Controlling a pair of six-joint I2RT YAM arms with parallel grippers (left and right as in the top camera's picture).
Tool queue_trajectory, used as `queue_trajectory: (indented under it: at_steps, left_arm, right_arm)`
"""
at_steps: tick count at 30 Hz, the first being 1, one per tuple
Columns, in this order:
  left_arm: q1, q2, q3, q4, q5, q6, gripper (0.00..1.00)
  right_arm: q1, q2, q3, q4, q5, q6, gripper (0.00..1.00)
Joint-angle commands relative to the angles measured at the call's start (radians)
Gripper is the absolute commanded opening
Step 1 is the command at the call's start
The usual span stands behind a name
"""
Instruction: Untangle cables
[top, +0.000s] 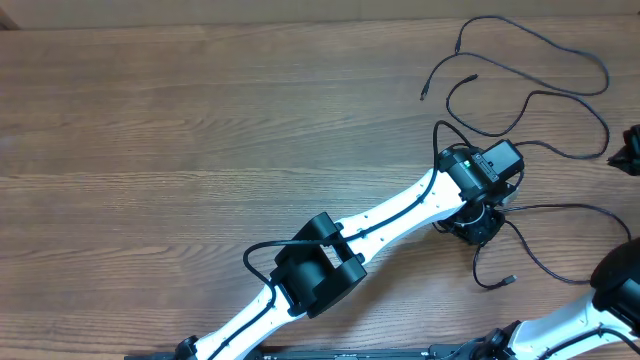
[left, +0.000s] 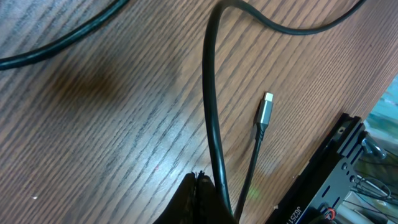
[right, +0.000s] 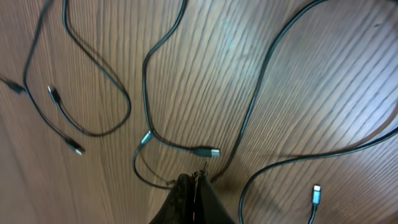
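Several thin black cables (top: 560, 150) lie in loose loops on the wooden table at the right. My left gripper (top: 478, 222) is low over the strands; in the left wrist view its jaws (left: 200, 180) are shut, and a black cable (left: 211, 112) runs along the right finger, not between the jaws. A silver-tipped plug (left: 266, 109) lies just right of it. My right gripper (top: 628, 150) is at the right edge. In the right wrist view its jaws (right: 196, 177) are shut, high above spread strands (right: 249, 118). A cable passes behind the fingertips.
The left arm (top: 330, 260) stretches from the bottom left toward the middle right. The right arm (top: 620, 285) sits at the bottom right corner. A black metal frame (left: 329, 180) shows at the table's edge. Bare wood (top: 200, 120) covers the left half.
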Motion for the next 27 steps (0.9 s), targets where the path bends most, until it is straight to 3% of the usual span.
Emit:
queue_trajectory:
  at_steps: [1, 7, 12, 21, 27]
  left_arm:
    - [0.009, 0.008, -0.011, 0.003, 0.002, -0.014, 0.04]
    - [0.072, 0.008, -0.011, -0.034, -0.140, -0.185, 0.04]
    - [0.156, 0.008, -0.011, -0.082, -0.153, -0.255, 0.06]
    - [0.280, 0.008, -0.011, -0.190, -0.154, -0.267, 0.07]
    - [0.334, 0.008, -0.011, -0.207, -0.156, -0.268, 0.09]
  right_arm:
    - [0.037, -0.025, 0.008, -0.011, 0.007, -0.061, 0.04]
    - [0.107, -0.025, -0.059, -0.098, 0.051, -0.080, 0.04]
    - [0.170, -0.025, -0.179, -0.113, 0.051, -0.100, 0.04]
    - [0.243, -0.070, -0.339, -0.117, 0.044, -0.095, 0.04]
    - [0.254, -0.304, -0.514, -0.039, 0.077, -0.037, 0.04]
